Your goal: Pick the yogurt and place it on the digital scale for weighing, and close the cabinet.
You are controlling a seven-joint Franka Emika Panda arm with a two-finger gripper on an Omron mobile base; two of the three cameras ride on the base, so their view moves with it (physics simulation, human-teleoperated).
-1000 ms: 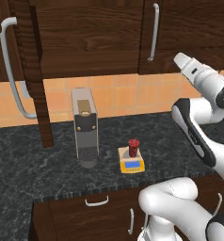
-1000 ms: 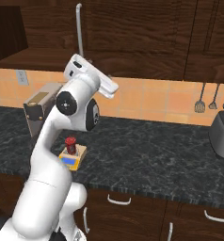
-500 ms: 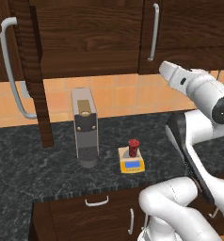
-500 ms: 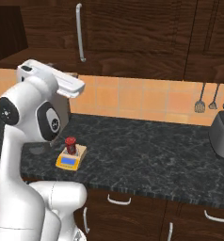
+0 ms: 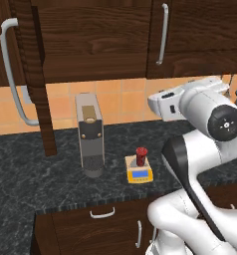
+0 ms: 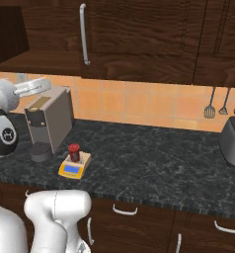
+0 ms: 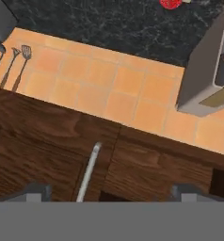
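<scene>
The yogurt (image 5: 141,155), a small red cup, stands upright on the yellow digital scale (image 5: 139,174) on the dark counter, just right of the coffee machine; the yogurt (image 6: 74,152) also sits on the scale (image 6: 72,168) in the right base view. The cabinet (image 5: 90,40) hangs above, its left door (image 5: 41,94) swung out edge-on with a long silver handle (image 5: 11,74). My gripper (image 5: 153,103) hovers high above the scale, level with the cabinet's bottom edge, pointing forward. In the hand view my gripper (image 7: 111,194) is open and holds nothing, facing a cabinet handle (image 7: 88,172).
A tall grey coffee machine (image 5: 89,134) stands left of the scale. A toaster (image 6: 234,141) and hanging utensils (image 6: 211,106) are at the far right. Under-counter drawers (image 5: 103,213) run along the front edge.
The arm has swung left and lower, carrying the hand from the right side toward the space above the scale. The yogurt and the scale have stayed put.
</scene>
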